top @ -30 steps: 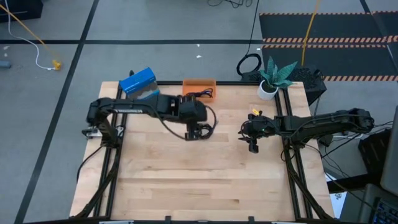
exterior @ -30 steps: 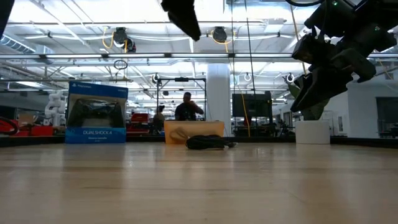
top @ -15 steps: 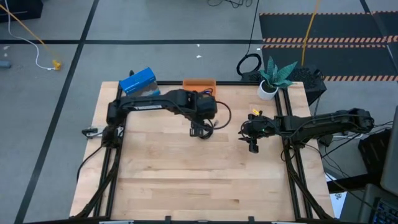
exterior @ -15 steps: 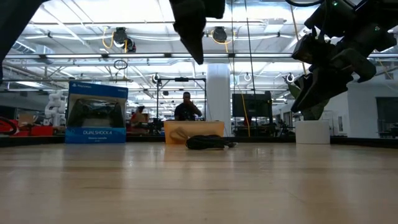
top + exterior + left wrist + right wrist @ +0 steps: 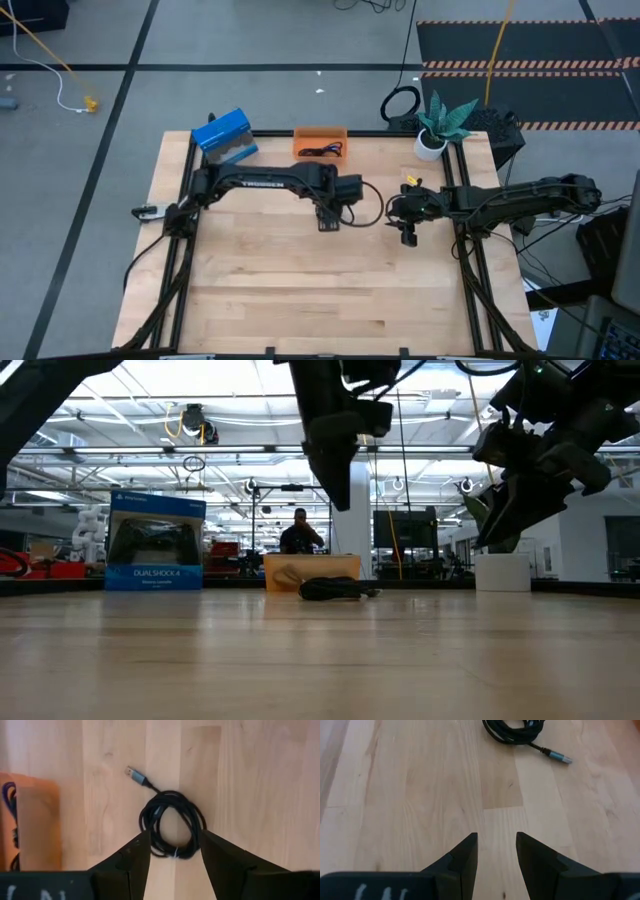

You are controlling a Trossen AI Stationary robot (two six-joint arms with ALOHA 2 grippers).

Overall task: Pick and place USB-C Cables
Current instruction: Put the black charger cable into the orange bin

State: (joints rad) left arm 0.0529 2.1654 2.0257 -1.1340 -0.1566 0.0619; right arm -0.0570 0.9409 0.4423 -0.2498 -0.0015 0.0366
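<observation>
A black tight round coil of USB-C cable [image 5: 172,822] lies flat on the wooden table, its plug [image 5: 135,774] pointing away from the coil. In the low view the coil [image 5: 336,589] sits just in front of the orange bin [image 5: 310,568]. My left gripper [image 5: 172,834] hangs open above it, a finger over each side of the coil, well clear of the table [image 5: 337,500]. My right gripper [image 5: 496,836] is open and waits to the coil's right [image 5: 406,235]. A purple-blue cable [image 5: 7,795] and a dark one [image 5: 324,151] lie in the bin.
The orange bin [image 5: 320,133] stands at the table's far edge, with a blue DualShock box [image 5: 222,133] to its left and a potted plant [image 5: 438,125] at the far right corner. Bare wood spreads over the near half [image 5: 330,290]. A person [image 5: 300,532] stands far behind.
My left arm has shifted a little toward the table's right, and its gripper has come down clearly above the coil. The coil has not moved.
</observation>
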